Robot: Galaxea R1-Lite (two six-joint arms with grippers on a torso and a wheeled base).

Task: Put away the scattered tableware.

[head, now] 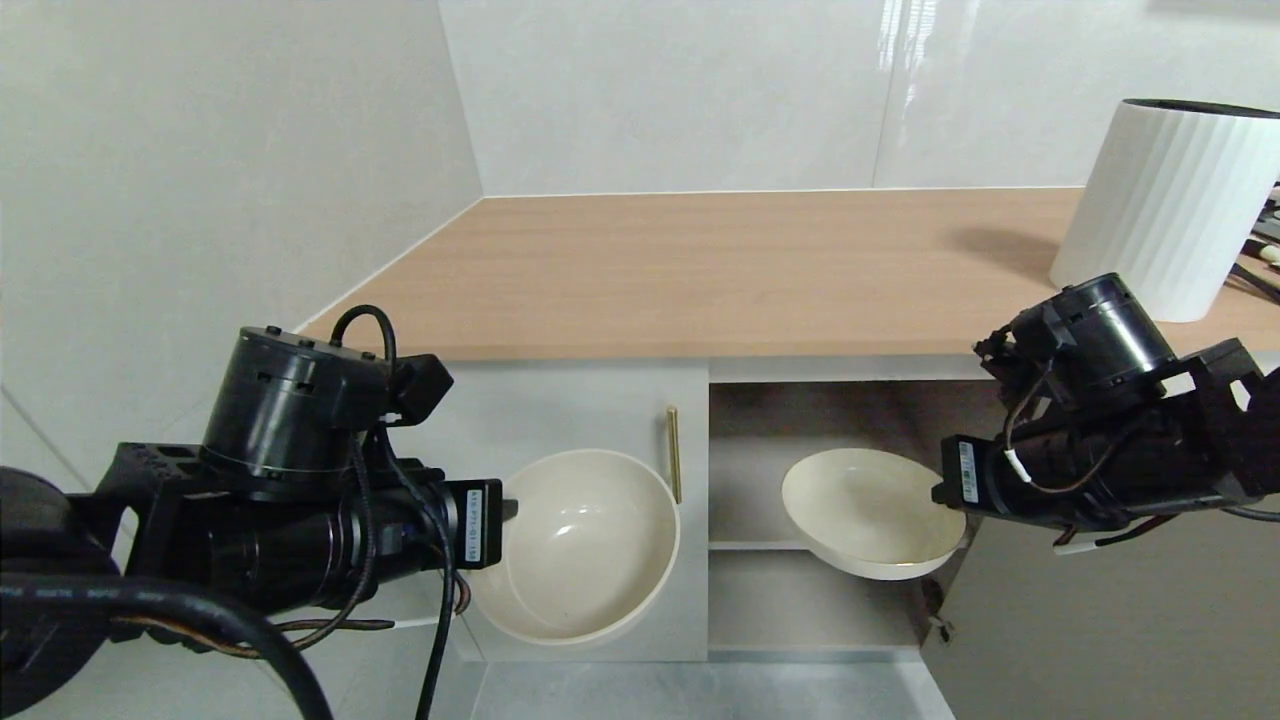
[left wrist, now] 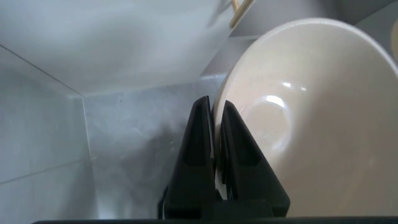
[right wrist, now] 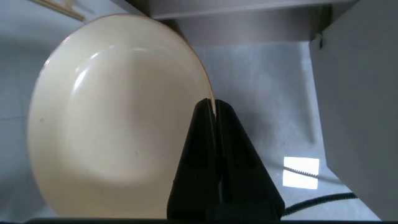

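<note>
Right now the left gripper [left wrist: 214, 107] is clamped on the rim of the left bowl [head: 585, 545], in front of the closed door [head: 560, 410]. The right gripper [right wrist: 214, 107] pinches the right bowl [head: 870, 510] at the open shelf [head: 745, 545]. Best to keep the right bowl level and slide it fully onto the shelf before letting go.

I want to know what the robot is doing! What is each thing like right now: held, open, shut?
Left bowl, held tilted by its rim in the left gripper.
Right bowl, held by its rim in the right gripper.
Left cabinet door, shut.
Right cabinet compartment, open.
White container, upright on the counter.
</note>
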